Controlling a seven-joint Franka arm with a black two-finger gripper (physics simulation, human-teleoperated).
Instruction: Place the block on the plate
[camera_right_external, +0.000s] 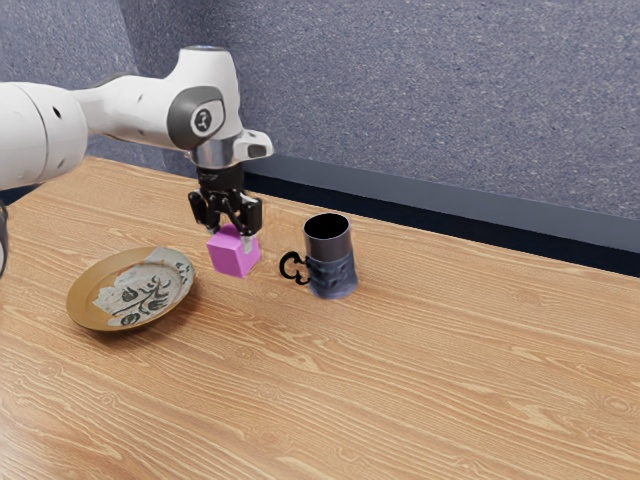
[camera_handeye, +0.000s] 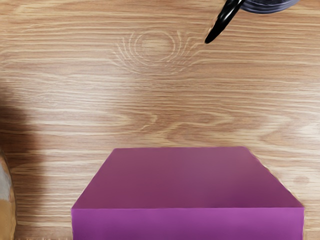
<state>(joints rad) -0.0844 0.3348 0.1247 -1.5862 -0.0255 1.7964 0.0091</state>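
My pincer (camera_right_external: 230, 236) is right at the block (camera_right_external: 233, 256), between plate (camera_right_external: 87, 303) and mug (camera_right_external: 331, 262); grasping or released, I can't tell.

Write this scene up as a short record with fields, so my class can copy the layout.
block: pink-purple, off the plate
plate: brown rim, dark plant pattern
mug: dark, upright, handle toward the block
order in exterior view: plate, block, mug, left to right
hand: at the block's top; grip unclear
table: wood-grained
task status: block not yet on plate
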